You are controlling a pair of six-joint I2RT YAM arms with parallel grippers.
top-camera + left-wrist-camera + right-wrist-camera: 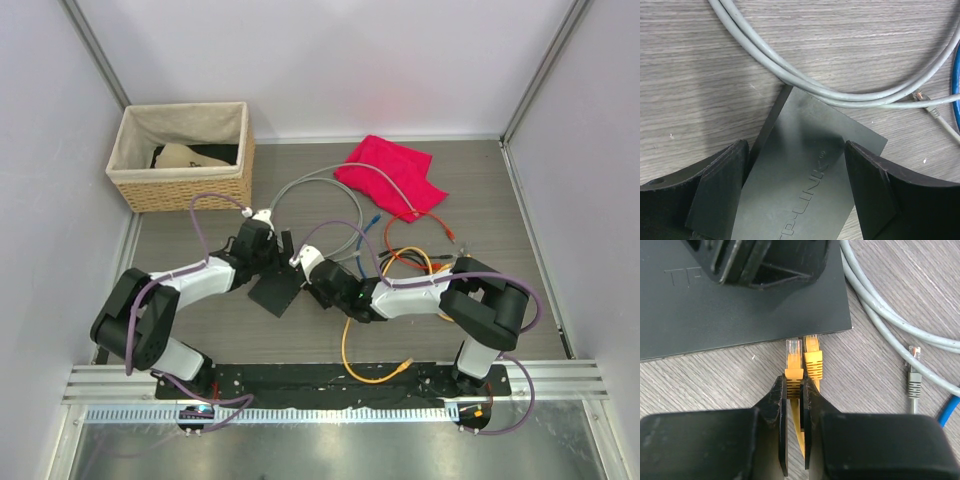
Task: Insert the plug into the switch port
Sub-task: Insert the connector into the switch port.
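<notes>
The right claw (795, 382) pinches the yellow plug (792, 356). Its tip is at the switch (740, 305) edge and looks not in yet. The left claw (796, 150) sits wide around the switch.

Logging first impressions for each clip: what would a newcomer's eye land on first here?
At the centre, the right gripper pinches a yellow plug right at the edge of the dark switch, beside a second yellow plug. The left gripper straddles the switch, jaws wide. Farther back, a bright red cloth stands out among loose cables.
</notes>
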